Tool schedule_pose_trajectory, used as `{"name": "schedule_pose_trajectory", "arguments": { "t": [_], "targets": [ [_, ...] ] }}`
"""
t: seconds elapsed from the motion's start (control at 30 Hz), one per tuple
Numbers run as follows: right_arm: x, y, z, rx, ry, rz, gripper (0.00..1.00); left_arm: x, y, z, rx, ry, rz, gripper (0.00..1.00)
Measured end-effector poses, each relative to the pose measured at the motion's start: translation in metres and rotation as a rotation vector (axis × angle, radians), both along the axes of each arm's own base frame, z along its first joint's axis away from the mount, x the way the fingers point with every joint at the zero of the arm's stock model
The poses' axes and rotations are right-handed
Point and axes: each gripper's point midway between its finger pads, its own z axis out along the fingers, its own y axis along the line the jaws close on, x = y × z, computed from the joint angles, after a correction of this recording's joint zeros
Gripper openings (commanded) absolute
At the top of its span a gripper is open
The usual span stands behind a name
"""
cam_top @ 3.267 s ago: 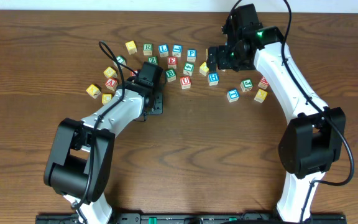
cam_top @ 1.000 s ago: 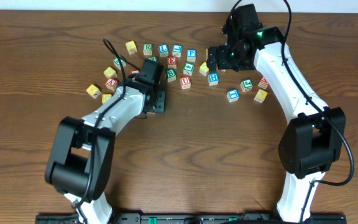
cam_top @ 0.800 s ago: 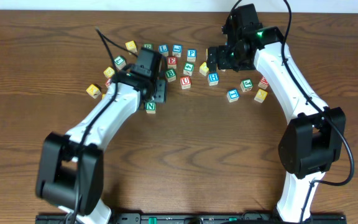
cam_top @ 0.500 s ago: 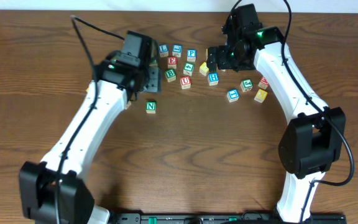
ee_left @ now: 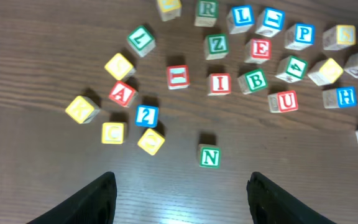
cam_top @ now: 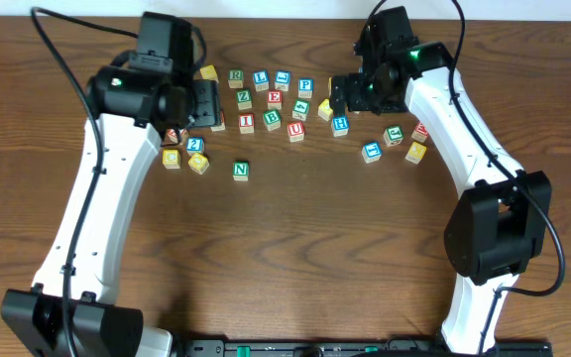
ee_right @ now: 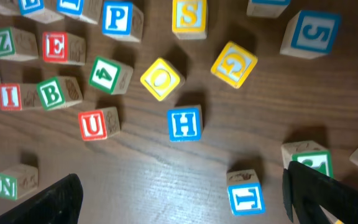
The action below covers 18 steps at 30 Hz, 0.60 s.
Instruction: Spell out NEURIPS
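A green N block (cam_top: 241, 170) stands alone on bare wood in front of the block cluster and also shows in the left wrist view (ee_left: 210, 155). In the cluster are a red E (cam_top: 274, 98), a red U (cam_top: 296, 130), a green R (cam_top: 236, 76), a red I (cam_top: 247, 122) and a blue P (cam_top: 305, 87). A yellow S (ee_right: 189, 14) shows in both wrist views. My left gripper (cam_top: 204, 103) is open and empty, high above the cluster's left side (ee_left: 182, 193). My right gripper (cam_top: 350, 94) is open and empty above the blue H (ee_right: 184, 122).
Other letter and number blocks lie around: Z (cam_top: 244, 98), B (cam_top: 272, 120), L (cam_top: 261, 78), a green 4 (cam_top: 301, 108), several yellow ones at the left (cam_top: 171, 158) and a group at the right (cam_top: 373, 151). Bare wood stretches in front of the N.
My left gripper let go of the N block on the bare wood, then rose and drew back to the upper left. The right arm has not moved.
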Motion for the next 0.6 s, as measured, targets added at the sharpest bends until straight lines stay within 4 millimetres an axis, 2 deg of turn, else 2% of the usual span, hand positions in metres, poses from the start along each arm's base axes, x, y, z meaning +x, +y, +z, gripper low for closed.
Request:
{"name": "schedule_pose_trajectory", "arguments": {
  "t": [0.27,0.43,0.6],
  "targets": [
    [0.000,0.006,0.001,0.031,0.002,0.013,0.99,-0.001,0.009,-0.001,0.000,0.009,0.023,0.67],
    [-0.002,0.010,0.002,0.055,0.010,0.027,0.94,-0.001,0.009,-0.001,0.000,0.009,0.023,0.67],
    [-0.014,0.013,0.000,0.074,0.055,0.051,0.91,0.002,0.008,0.001,-0.002,-0.003,0.024,0.68]
  ]
}}
